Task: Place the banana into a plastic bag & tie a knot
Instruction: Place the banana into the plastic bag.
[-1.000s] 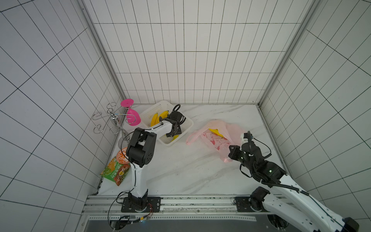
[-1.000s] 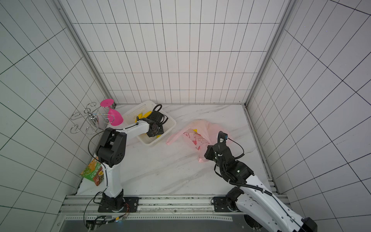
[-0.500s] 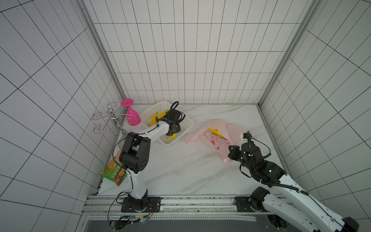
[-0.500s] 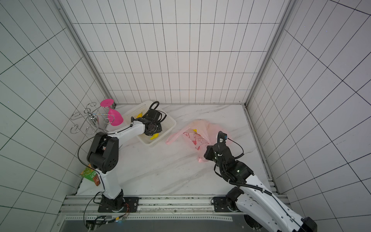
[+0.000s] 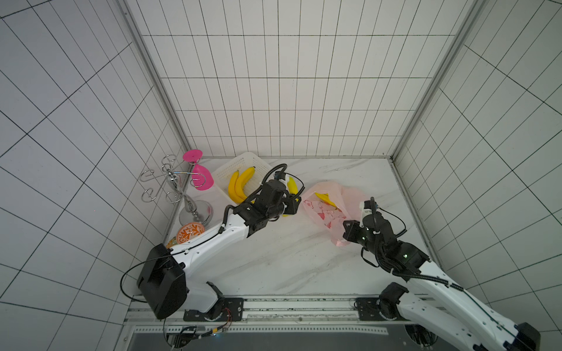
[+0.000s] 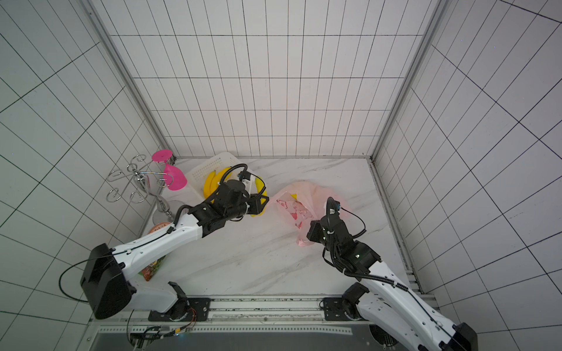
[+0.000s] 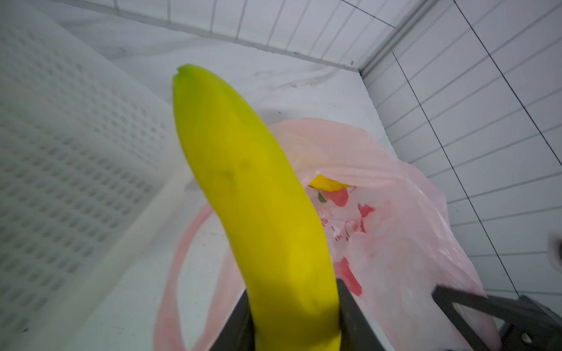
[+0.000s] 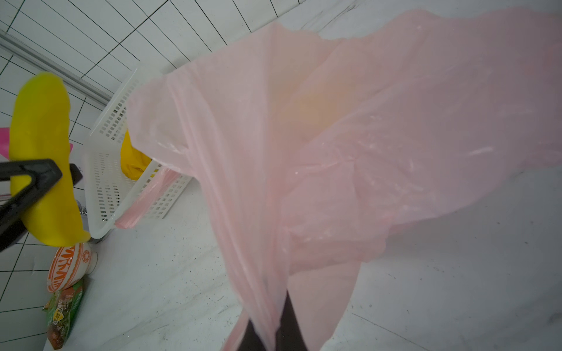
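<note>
My left gripper (image 5: pixel 290 203) (image 7: pixel 293 304) is shut on a yellow banana (image 5: pixel 292 185) (image 7: pixel 258 197) (image 8: pixel 42 158), held in the air between the white basket (image 5: pixel 243 158) and the plastic bag (image 5: pixel 333 212) (image 7: pixel 395 228). The pale-pink bag lies on the marble with its mouth facing the banana, and another banana (image 5: pixel 324 197) (image 7: pixel 328 184) lies inside. At the bag's near edge my right gripper (image 5: pixel 349 233) (image 8: pixel 270 328) is shut on a bunched handle and holds it up. Both top views show this. A knot is not in view.
Two more bananas (image 5: pixel 240 186) lie in the basket. At the left wall stand a wire glass rack (image 5: pixel 173 182) with a pink glass (image 5: pixel 201 179), an orange-patterned bowl (image 5: pixel 189 233) and a green-orange snack packet (image 6: pixel 152 267).
The left gripper closed on a banana in the basket, lifted it out and carried it right, towards the bag's mouth. The right arm and bag have stayed put.
</note>
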You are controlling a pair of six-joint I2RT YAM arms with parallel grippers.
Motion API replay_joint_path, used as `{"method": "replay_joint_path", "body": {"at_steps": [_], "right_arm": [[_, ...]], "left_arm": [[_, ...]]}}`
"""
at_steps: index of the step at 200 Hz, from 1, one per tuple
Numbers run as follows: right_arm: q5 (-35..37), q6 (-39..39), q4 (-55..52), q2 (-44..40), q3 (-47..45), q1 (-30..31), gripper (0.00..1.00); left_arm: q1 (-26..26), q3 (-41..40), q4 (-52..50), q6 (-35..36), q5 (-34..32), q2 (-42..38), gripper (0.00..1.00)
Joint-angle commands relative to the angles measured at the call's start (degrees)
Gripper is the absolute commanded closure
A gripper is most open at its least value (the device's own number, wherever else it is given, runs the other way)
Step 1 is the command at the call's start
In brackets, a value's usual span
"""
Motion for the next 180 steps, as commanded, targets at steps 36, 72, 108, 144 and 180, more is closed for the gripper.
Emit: {"method": "replay_joint_path", "body": {"at_steps": [36,72,108,144,180], "right_arm": [[-1.21,-0.18,1.25,0.33,4.77,-0.18,1.0],[-1.86,-0.09,1.26,-0.25,4.48,0.02,1.0],[-2.4,-0.15,1.19,-0.79,4.34,0.27,1.0],[-2.4,0.36,0.93,-0.99,3.24,0.56,1.0],[-1.32,0.6,0.92,-1.92,2.33,0.56,1.0]], "left_arm": [[-7.25,2.17,12.86,-3.28,6.75,9.48,0.9],[-7.39,7.88,15.15,-4.07,10.09,18.67,0.9],[-7.26,17.24,13.99,-5.19,10.57,28.03,0.9],[-5.63,25.43,15.16,-10.5,9.54,34.91,0.89],[-4.33,30.57,16.84,-15.52,10.83,40.33,0.84]]}}
